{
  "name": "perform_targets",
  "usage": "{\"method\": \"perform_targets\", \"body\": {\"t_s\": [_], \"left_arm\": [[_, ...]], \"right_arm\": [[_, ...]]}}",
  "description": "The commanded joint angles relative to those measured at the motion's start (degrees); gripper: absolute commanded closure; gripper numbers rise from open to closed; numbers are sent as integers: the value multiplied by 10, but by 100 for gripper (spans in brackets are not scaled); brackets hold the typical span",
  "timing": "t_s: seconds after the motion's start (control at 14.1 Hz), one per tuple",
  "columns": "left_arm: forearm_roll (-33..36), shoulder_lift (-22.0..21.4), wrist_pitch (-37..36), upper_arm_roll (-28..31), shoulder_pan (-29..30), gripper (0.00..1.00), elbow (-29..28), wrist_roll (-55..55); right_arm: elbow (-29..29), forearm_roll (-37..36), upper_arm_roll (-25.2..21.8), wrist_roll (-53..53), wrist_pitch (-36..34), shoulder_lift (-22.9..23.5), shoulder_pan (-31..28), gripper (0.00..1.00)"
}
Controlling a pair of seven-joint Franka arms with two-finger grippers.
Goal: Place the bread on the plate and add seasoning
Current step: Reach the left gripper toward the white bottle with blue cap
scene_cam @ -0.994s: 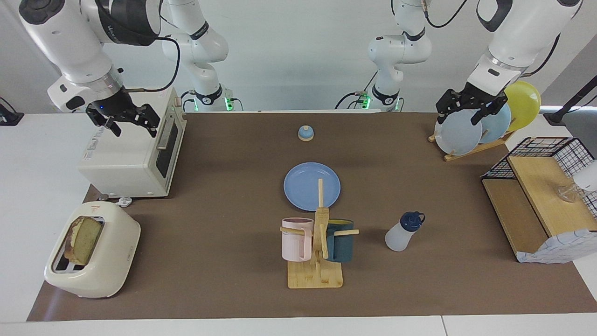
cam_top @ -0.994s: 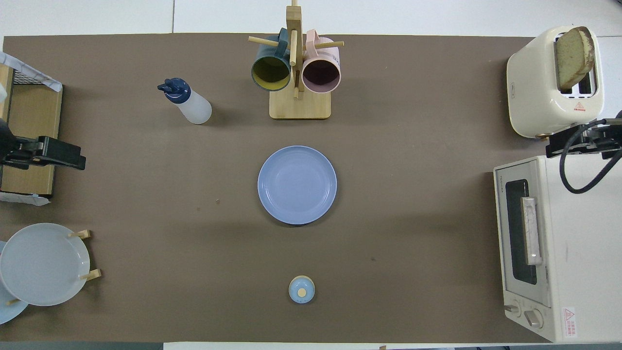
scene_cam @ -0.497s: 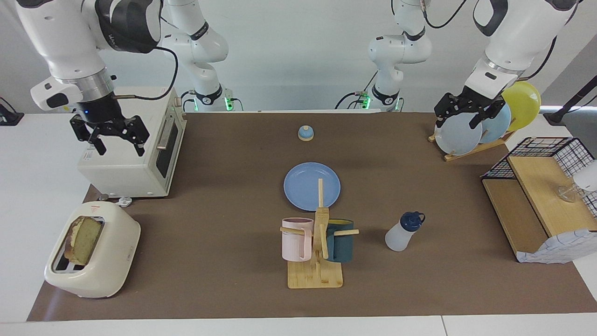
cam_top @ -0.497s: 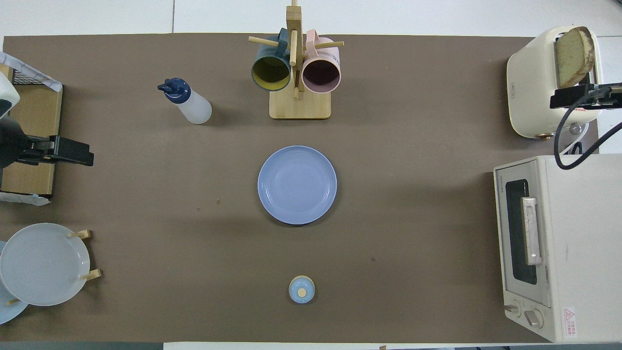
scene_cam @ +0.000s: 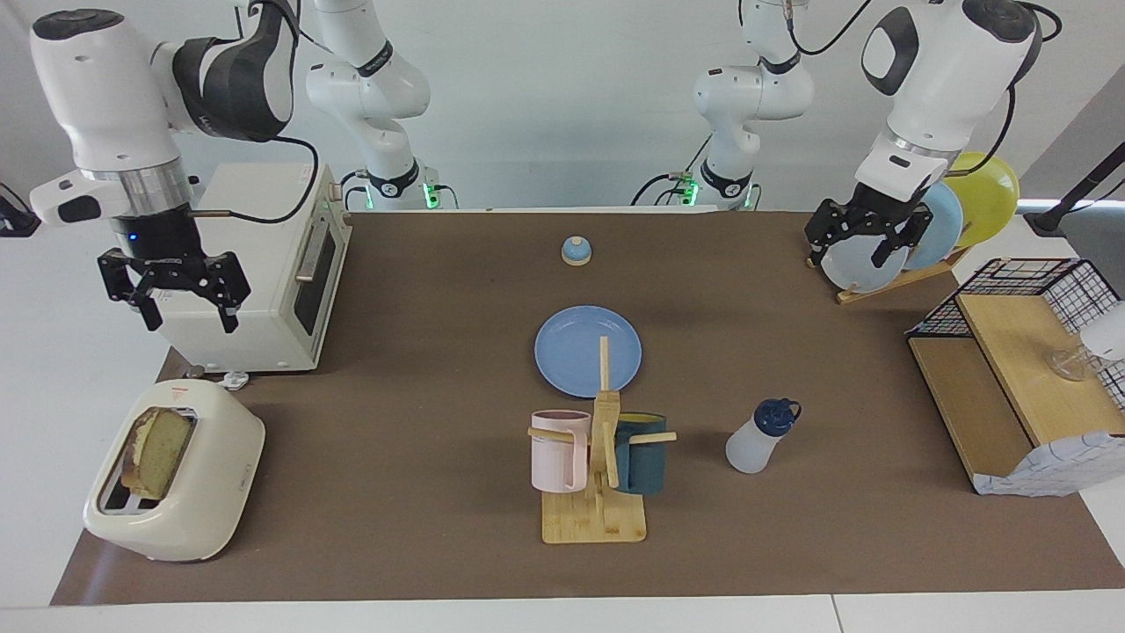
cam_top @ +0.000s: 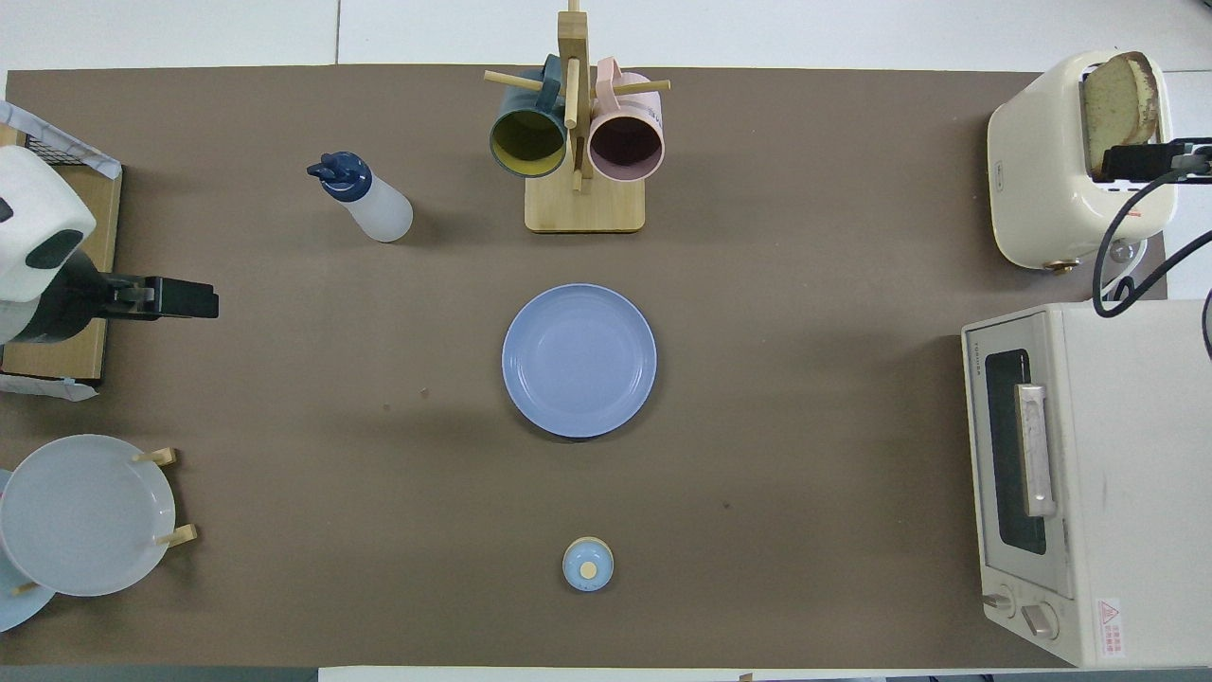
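The blue plate (cam_top: 579, 361) lay bare mid-table, with the seasoning bottle (cam_top: 365, 198) and the mug rack (cam_top: 577, 128) farther from the robots. A bread slice (cam_top: 1117, 104) stood in the cream toaster (cam_top: 1042, 161); the right gripper (cam_top: 1141, 161) hung over it. The left gripper (cam_top: 175, 299) hovered over the mat's edge by the wooden shelf (cam_top: 52, 256).

The right tool (scene_cam: 171, 293) moved off the top of the toaster oven (scene_cam: 255, 299) toward the toaster (scene_cam: 176, 475), and hung open in the air near the bread (scene_cam: 158, 450) in the slot. The left tool (scene_cam: 858, 241) stayed in front of the racked plates (scene_cam: 932, 230), also open and empty.
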Motion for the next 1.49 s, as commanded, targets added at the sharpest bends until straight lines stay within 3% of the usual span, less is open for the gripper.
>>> {"method": "perform_targets", "body": {"t_s": [0.0,0.36,0.78,1.14,1.35,1.42], "left_arm": [[5,-36,106,5,-37,0,-102,-3],[5,-51,309,4,-61,0,-231,-14],[4,12,604,4,-78,0,-353,-33],[0,102,777,5,-85,0,-354,-98],[-36,146,833,5,-87,0,-338,-98],[-56,164,863,6,-106,0,-336,-98]], "right_arm": [[-5,-23,4,-45,54,15,-12,0],[-5,-54,4,-57,114,52,-23,0],[-4,-53,3,-14,171,91,-37,0],[19,-54,4,0,219,138,-37,0],[24,-55,3,-4,219,140,-31,24],[24,-56,3,-7,219,140,-31,27]]}}
